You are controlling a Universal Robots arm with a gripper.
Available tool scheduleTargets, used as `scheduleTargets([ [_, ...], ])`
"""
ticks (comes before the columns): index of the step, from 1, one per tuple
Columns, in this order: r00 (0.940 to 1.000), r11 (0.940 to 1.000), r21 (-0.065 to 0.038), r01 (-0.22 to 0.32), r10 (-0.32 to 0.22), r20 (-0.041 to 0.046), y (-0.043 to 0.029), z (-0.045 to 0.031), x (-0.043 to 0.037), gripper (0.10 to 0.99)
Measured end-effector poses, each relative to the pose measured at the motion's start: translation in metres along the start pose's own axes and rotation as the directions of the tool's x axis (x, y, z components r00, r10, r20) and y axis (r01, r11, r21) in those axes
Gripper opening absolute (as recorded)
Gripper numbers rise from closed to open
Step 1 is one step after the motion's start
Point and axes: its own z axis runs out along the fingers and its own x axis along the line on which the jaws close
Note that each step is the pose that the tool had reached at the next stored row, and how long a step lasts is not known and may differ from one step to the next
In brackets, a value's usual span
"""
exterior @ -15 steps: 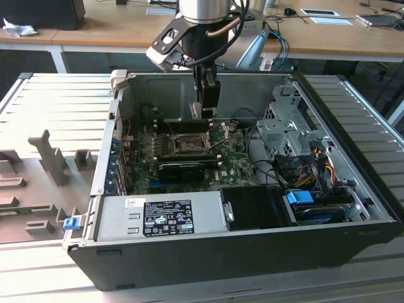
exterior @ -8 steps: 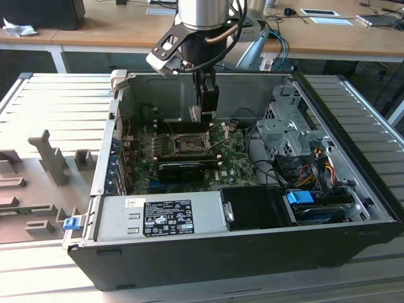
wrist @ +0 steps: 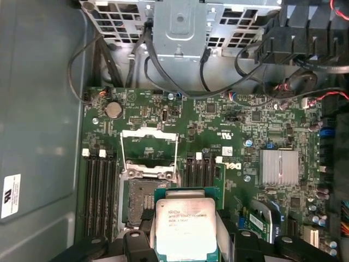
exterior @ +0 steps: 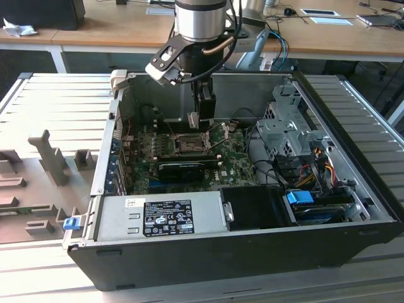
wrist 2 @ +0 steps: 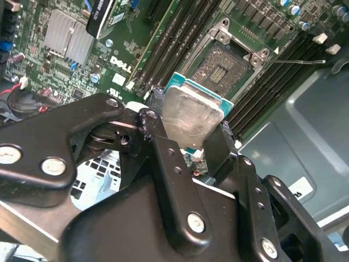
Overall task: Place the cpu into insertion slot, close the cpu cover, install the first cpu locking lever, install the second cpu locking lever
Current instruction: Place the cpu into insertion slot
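Surface: a grey ribbed metal table carries the open computer case, which lies on its side. Grey block fixtures sit on the table at the exterior view's left.
Room: wooden tables run along the far side, with papers and small items on top.
Inside the case: the green motherboard fills the floor. The power supply runs along the near wall and a metal drive cage stands at the exterior view's right.
End effector: the end effector is down inside the case, and it's clenched on the cpu, black fingers pressing two opposite edges.
Cpu: silver top facing up, the cpu is lifted clear of the board, hanging just over the edge of the insertion slot, not seated.
Insertion slot: bare, its dark contact field is exposed in both wrist views.
Cpu cover: the cpu cover is swung open, frame lying back beyond the slot.
Lever: one thin wire lever is unlatched, sticking out beside the slot.
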Motion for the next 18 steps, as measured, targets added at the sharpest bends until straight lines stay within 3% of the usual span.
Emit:
scheduleTargets([
  [2, 0.9998, 0.9998, 0.000, -0.019, 0.019, 0.0017, -0.0003, 0.0013, 0.0000, 0.533],
  [18, 0.9998, 0.9998, 0.000, -0.019, 0.019, 0.0017, -0.0007, 0.0074, 0.0001, 0.533],
])
